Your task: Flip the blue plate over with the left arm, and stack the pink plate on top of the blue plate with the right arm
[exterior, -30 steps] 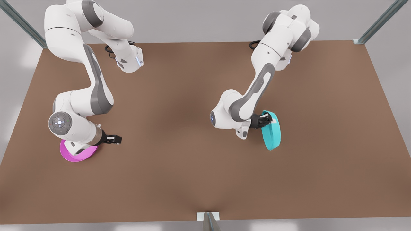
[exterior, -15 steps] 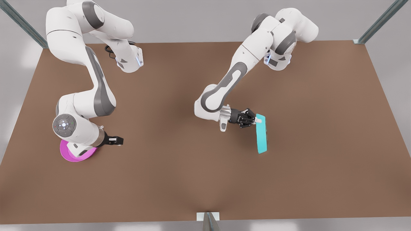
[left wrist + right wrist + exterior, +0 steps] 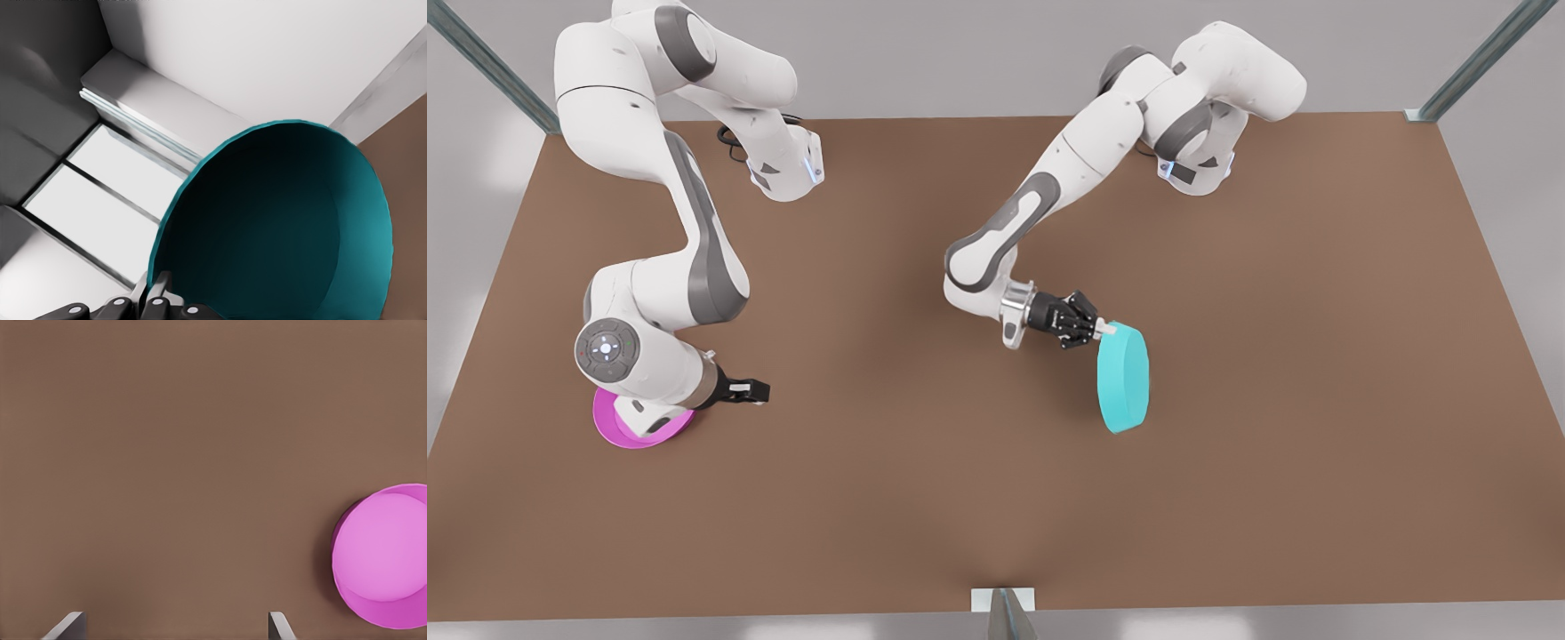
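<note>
Left claw (image 3: 1104, 330) clamped on the rim of the blue plate (image 3: 1122, 379), lifted edgewise above the counter (image 3: 1316, 356) at centre-right, likely mid-flip. Right claw (image 3: 758, 389) spread empty beside the pink plate (image 3: 627, 431) at near left, waiting to stack.

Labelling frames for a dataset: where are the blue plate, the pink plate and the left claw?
blue plate (image 3: 1122, 382), front view, flat underside.
pink plate (image 3: 383, 550), right wrist view, inner floor.
left claw (image 3: 1107, 330), front view, fingertips at the rim.
</note>
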Tool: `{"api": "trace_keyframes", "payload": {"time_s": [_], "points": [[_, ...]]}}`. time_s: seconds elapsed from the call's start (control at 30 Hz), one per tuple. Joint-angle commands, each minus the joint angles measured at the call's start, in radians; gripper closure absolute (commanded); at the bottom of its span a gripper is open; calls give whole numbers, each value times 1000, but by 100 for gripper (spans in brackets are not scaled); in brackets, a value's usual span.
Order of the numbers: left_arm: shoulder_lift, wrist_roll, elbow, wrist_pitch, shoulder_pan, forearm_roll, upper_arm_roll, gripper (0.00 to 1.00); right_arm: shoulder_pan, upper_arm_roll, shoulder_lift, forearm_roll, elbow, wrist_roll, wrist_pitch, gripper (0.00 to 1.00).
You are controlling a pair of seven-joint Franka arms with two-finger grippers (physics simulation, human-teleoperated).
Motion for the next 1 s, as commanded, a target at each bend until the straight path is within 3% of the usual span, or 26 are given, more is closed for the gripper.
{"api": "trace_keyframes", "payload": {"time_s": [0.0,0.5,0.97], "points": [[4,-3,0,0,-3,19,0,79,0,0,0,1,0,0,0,0],[77,-11,3,-90,-134,122,0,79,5,0,9,-1,3,-2,0,0],[119,-14,32,-167,-211,47,-9,78,2,0,14,1,2,0,0,0]]}}
